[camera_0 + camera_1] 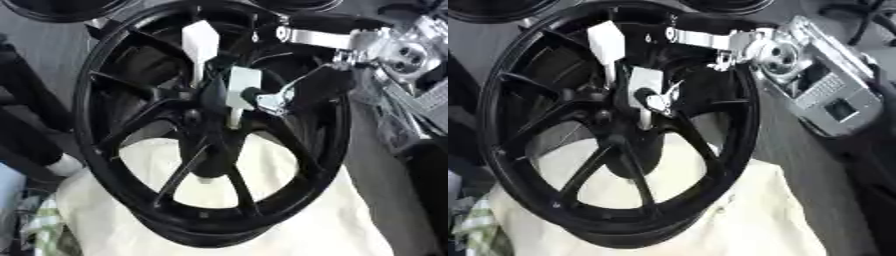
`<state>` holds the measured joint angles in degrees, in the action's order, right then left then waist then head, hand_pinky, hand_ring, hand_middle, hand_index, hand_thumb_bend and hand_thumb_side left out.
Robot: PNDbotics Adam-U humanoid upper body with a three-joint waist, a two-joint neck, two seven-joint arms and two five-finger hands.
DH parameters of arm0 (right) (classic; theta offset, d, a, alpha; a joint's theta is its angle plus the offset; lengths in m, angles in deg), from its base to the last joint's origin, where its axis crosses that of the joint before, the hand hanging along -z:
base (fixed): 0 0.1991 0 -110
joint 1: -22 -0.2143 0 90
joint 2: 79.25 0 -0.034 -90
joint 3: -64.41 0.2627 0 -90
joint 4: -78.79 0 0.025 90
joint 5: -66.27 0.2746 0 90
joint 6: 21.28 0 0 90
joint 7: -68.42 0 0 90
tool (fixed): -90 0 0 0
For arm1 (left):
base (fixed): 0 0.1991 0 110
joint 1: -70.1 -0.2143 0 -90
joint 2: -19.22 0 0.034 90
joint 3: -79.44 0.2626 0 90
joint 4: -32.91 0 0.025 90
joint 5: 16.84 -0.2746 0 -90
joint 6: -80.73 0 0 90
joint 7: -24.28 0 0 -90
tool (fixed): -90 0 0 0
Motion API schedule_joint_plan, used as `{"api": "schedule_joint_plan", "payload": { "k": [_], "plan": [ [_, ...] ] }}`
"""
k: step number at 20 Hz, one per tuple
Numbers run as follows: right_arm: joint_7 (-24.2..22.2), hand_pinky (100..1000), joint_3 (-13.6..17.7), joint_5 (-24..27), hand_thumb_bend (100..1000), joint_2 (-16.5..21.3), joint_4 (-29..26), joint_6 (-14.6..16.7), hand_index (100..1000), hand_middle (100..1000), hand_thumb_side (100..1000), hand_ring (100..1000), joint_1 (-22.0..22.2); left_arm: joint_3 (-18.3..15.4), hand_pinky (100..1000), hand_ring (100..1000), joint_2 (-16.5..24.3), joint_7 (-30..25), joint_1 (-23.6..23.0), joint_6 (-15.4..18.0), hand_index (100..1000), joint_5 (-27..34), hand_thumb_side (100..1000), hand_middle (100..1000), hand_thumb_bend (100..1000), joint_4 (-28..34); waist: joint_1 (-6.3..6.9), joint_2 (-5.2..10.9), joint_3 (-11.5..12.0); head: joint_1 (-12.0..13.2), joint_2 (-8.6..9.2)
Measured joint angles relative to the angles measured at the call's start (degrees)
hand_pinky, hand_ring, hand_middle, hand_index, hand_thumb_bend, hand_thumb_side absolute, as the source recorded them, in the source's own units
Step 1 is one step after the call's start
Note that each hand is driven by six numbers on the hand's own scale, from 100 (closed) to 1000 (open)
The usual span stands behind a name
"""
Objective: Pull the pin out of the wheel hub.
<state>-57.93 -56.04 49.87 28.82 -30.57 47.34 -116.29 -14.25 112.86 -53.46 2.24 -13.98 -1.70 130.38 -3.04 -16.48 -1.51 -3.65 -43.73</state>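
A black spoked wheel (131, 165) lies tilted on a cream cloth (297, 220). At its hub (210, 102) a white pin (241, 87) with a block-shaped head and a thin stem stands out of the centre. My right hand (293, 95) reaches in from the upper right over the rim. Its silver fingers (274, 102) are spread wide, with one dark tip at the pin's head. The pin's lower end is lost against the hub. A second white block on a stem stands just above the hub, between the spokes. My left hand does not show.
My right forearm, silver and boxy (824, 85), crosses the upper right over the rim. More dark tyres (61, 10) lie at the top edge. Black bars (26, 100) stand at the left, and grey floor (376, 175) runs along the right.
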Motion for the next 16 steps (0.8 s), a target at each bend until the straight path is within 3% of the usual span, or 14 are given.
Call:
{"api": "schedule_joint_plan", "payload": {
  "k": [16],
  "plan": [
    [0.0, 934, -0.4, -1.5, 203, -0.1, 3.6, 2.1, 889, 727, 492, 871, 0.5, 0.0, 652, 720, 0.0, -0.2, 0.1, 0.0, 759, 0.0, 822, 670, 112, 0.0, 0.02, -0.08, 0.4, -0.5, -0.02]
  ]
}}
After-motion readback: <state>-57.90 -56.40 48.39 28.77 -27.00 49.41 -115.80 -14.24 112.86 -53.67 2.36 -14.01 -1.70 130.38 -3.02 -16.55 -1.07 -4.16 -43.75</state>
